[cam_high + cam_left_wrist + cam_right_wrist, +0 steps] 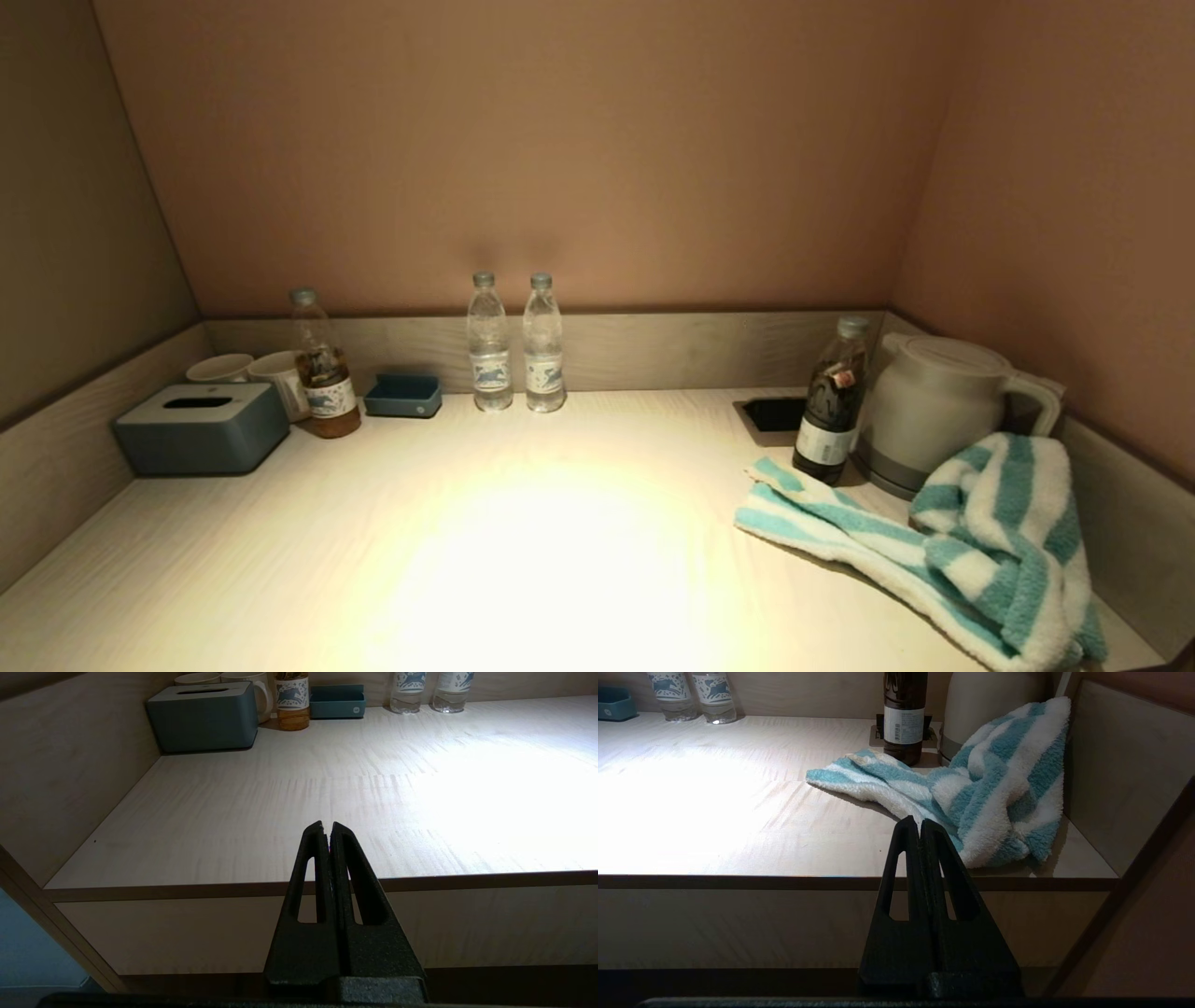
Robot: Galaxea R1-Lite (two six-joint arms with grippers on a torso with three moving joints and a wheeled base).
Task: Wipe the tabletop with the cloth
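Both end effectors — left, right — closed, empty.

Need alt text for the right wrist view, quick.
The right gripper, fingers shut and empty, sits in front of the tabletop's front edge, pointing at a crumpled teal-and-white striped cloth. Behind the cloth stand a dark bottle and a kettle.

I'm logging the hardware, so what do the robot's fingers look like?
Both match: the left gripper and right gripper have matte black, grainy fingers, each a tapering wedge with a long slot cut through it, on a black base. No cables or markings show.
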